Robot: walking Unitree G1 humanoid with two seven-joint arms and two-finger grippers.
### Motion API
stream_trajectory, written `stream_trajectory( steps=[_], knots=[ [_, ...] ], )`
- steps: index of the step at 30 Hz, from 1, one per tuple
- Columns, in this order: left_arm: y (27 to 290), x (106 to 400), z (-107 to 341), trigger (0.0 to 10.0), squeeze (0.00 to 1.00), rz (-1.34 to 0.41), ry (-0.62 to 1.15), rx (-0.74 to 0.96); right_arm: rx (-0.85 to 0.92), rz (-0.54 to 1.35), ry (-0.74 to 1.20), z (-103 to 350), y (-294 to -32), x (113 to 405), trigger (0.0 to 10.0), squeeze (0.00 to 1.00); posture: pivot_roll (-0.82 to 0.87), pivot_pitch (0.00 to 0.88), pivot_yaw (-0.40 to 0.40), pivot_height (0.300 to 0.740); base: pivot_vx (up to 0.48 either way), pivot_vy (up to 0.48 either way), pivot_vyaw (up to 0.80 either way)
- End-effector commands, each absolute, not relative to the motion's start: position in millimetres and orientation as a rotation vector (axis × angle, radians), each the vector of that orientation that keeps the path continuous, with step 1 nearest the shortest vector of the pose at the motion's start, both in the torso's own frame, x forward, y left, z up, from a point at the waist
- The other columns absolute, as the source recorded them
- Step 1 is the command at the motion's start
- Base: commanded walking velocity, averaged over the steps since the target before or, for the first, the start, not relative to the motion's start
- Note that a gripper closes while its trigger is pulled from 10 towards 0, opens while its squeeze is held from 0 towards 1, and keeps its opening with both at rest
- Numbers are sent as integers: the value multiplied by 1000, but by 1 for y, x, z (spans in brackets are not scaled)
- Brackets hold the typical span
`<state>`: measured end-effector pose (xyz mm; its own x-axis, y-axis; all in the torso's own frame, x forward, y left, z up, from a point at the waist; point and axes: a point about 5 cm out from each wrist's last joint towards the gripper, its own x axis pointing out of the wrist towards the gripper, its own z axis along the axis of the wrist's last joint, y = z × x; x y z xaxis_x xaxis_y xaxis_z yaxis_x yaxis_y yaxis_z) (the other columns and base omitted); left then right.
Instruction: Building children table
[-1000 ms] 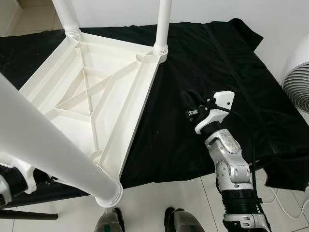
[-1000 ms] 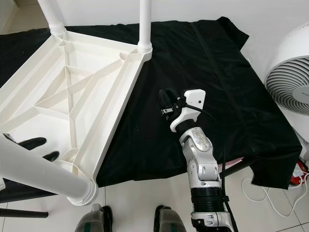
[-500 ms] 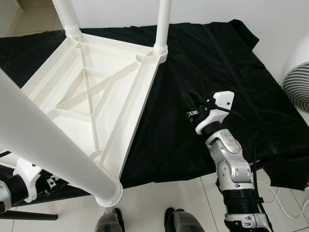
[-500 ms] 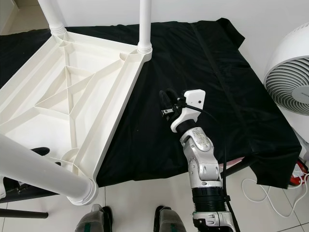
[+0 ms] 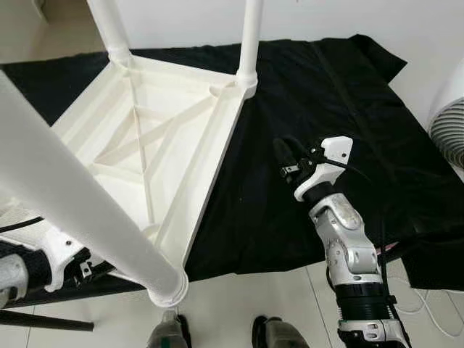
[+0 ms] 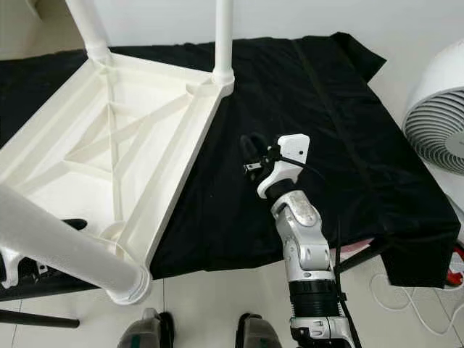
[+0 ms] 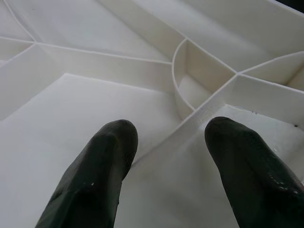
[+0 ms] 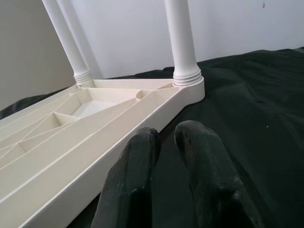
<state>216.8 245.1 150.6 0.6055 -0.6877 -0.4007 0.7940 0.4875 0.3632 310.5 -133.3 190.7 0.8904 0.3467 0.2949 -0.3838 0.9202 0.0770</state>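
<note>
The white plastic children's table (image 5: 145,145) lies upside down on a black cloth (image 5: 341,94), its ribbed underside facing up. Two legs stand in the far corners (image 5: 250,36) (image 5: 109,25). A third leg (image 5: 72,210) rises from the near corner socket (image 5: 168,288). My left gripper (image 7: 171,135) is low at the near left, behind that leg. It is open, with its fingers (image 7: 102,156) on either side of a rib of the underside. My right gripper (image 5: 288,154) hovers over the cloth just right of the table's edge. It is slightly open and holds nothing (image 8: 167,137).
A white fan (image 6: 435,123) stands at the right, with a white cable (image 6: 406,290) on the tiled floor below it. The cloth's front edge hangs over the floor. My feet (image 5: 174,337) stand just before it. A black bar (image 5: 43,319) lies at the lower left.
The camera has shifted a little, so the whole scene sits differently. My left wrist has come up closer behind the near leg. The right arm has stayed put.
</note>
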Motion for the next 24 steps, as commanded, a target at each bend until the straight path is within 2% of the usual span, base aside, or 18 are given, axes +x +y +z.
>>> stream_trajectory(
  steps=[1, 7, 15, 22, 24],
  knots=[
    [246, 216, 134, 10000, 0, -929, 287, 548, 133, 376, -284, 191, -134, 310, 10000, 0, -6, 171, 54, 740, 0, 0, 0],
    [241, 237, 135, 10000, 0, -935, 259, 545, 134, 348, -290, 192, -139, 308, 10000, 0, -23, 176, 66, 740, 0, 0, 0],
    [235, 244, 134, 10000, 0, -950, 237, 528, 136, 340, -291, 192, -139, 308, 10000, 0, -31, 177, 76, 740, 0, 0, 0],
    [224, 252, 138, 10000, 0, -938, 197, 451, 138, 338, -292, 192, -139, 308, 10000, 0, -31, 177, 76, 740, 0, 0, 0],
    [216, 263, 142, 10000, 0, -878, 124, 398, 141, 333, -293, 193, -138, 308, 10000, 0, -31, 180, 76, 740, 0, 0, 0]
  ],
)
